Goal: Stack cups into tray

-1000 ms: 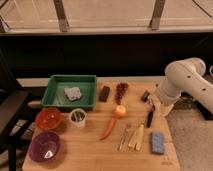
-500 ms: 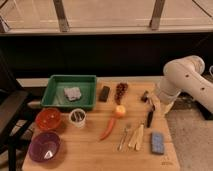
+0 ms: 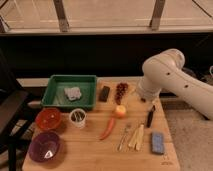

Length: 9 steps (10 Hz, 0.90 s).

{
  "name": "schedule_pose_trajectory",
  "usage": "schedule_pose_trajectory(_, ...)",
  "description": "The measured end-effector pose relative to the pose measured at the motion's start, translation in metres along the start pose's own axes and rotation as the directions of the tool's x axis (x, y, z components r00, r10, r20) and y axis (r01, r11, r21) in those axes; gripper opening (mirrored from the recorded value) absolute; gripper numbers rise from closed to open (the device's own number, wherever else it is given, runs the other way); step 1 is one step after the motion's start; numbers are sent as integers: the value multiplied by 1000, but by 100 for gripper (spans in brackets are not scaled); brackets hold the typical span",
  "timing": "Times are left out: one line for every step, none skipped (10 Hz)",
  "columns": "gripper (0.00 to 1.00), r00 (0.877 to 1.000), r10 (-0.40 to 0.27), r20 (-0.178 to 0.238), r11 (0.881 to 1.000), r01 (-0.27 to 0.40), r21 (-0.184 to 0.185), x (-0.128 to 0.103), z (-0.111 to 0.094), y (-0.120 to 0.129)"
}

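Note:
A small white cup [image 3: 77, 118] with a dark inside stands upright on the wooden table, just in front of the green tray [image 3: 54, 94]. The tray is at the back left and holds a grey lump [image 3: 73, 93]. My white arm reaches in from the right. My gripper [image 3: 144, 99] hangs high at the arm's end over the back right of the table, mostly hidden by the arm. It is far right of the cup and the tray.
An orange bowl [image 3: 48, 119] and a purple bowl [image 3: 45, 147] stand at the front left. Mid-table lie a black block [image 3: 104, 93], dark red grapes [image 3: 121, 90], a yellow fruit [image 3: 120, 111], a red chili [image 3: 107, 129], cutlery [image 3: 132, 136], a black pen [image 3: 150, 116] and a blue sponge [image 3: 158, 142].
My arm has swung a little to the left, over the table's back right part. Nothing on the table has moved.

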Motion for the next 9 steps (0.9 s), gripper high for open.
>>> schedule_pose_trajectory(66, 998, -47, 40, 999, 47, 12, -16, 2, -15)
schedule_pose_trajectory(66, 993, -90, 76, 996, 88, 25, -31, 4, -32)
schedule_pose_trajectory(66, 983, -136, 121, 990, 132, 39, -50, 8, -50)
schedule_pose_trajectory(66, 974, -165, 158, 986, 160, 49, -66, 12, -63)
schedule_pose_trajectory(66, 967, -179, 184, 984, 172, 52, -77, 15, -71)
schedule_pose_trajectory(66, 959, -189, 210, 982, 182, 55, -92, 19, -82)
schedule_pose_trajectory(66, 950, -201, 238, 979, 192, 61, -106, 24, -94)
schedule_pose_trajectory(66, 943, -206, 260, 978, 196, 66, -117, 29, -103)
schedule_pose_trajectory(66, 939, -196, 282, 980, 184, 69, -126, 37, -113)
